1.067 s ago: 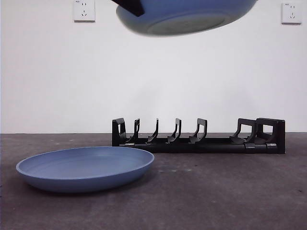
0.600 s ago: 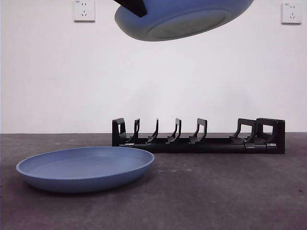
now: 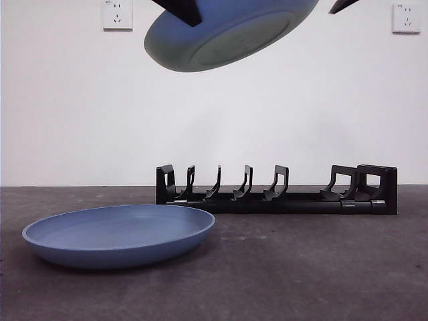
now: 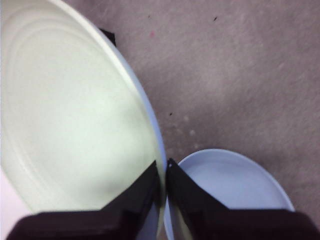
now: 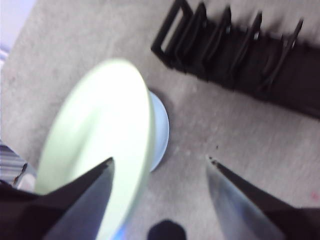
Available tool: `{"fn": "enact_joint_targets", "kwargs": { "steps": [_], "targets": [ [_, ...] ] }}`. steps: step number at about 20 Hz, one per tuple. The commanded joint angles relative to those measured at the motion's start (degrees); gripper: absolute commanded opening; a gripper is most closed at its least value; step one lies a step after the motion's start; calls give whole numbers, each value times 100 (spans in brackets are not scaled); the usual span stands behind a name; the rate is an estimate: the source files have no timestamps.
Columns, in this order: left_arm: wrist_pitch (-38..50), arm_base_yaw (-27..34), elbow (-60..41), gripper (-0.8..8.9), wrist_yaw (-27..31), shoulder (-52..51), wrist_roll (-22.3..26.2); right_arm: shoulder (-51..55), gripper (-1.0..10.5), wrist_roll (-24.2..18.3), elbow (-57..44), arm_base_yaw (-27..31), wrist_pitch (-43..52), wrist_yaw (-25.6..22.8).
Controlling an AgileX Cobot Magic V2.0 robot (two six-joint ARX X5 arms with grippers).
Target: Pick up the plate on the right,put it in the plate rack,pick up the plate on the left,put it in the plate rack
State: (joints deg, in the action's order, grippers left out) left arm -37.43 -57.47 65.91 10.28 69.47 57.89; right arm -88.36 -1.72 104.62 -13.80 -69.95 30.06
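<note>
Top centre of front view: left gripper (image 4: pixel 164 175) clamps raised plate (image 3: pixel 227 30) by its rim; right gripper (image 5: pixel 159 167) released. Tilt it upright before lowering between plate rack (image 3: pixel 277 190) prongs.

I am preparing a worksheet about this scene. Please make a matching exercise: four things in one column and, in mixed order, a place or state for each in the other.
Things:
1. raised plate
2. second plate
3. plate rack
4. right gripper

Places or states:
A. open, holding nothing
B. lying flat on the table
C. standing empty behind the flat plate
D. tilted in the air, gripped at its rim by the left gripper

Pairs: 1-D, 2-B, 3-C, 4-A
</note>
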Motion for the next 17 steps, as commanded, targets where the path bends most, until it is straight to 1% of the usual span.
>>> {"fn": "enact_joint_targets", "kwargs": {
  "steps": [1,2,3,4,5,7,9,11,14,15,17],
  "targets": [
    [160,70,-2,-8,-50,-4,-256,15,324,22,313,0,63,-46],
    [247,153,-2,-8,-136,-4,-372,15,323,22,509,0,35,-157],
    [391,280,-2,-8,-308,-4,-586,15,323,20,737,0,-50,-330],
    [584,455,-2,-8,-608,-4,-890,17,323,20,951,0,-125,-525],
    [848,693,-2,-8,-992,0,-1298,57,321,20,1115,0,-197,-748],
    [1624,1333,-2,-9,-1950,46,-2310,177,320,11,1244,0,-229,-1032],
    [2437,1930,-2,-9,-2739,170,-3263,286,320,-15,1244,-2,-291,-1060],
    [3180,2402,-2,-9,-3335,393,-4033,356,315,-98,1241,-2,-415,-1060],
    [4061,2824,-2,-9,-3860,876,-4972,387,315,-138,1241,-15,-590,-1029],
    [4315,2885,-2,-8,-3919,1054,-5202,387,315,-157,1239,-48,-682,-997],
    [4723,2931,-2,-8,-3915,1410,-5484,387,315,-208,1185,-179,-876,-1001]
  ]
}}
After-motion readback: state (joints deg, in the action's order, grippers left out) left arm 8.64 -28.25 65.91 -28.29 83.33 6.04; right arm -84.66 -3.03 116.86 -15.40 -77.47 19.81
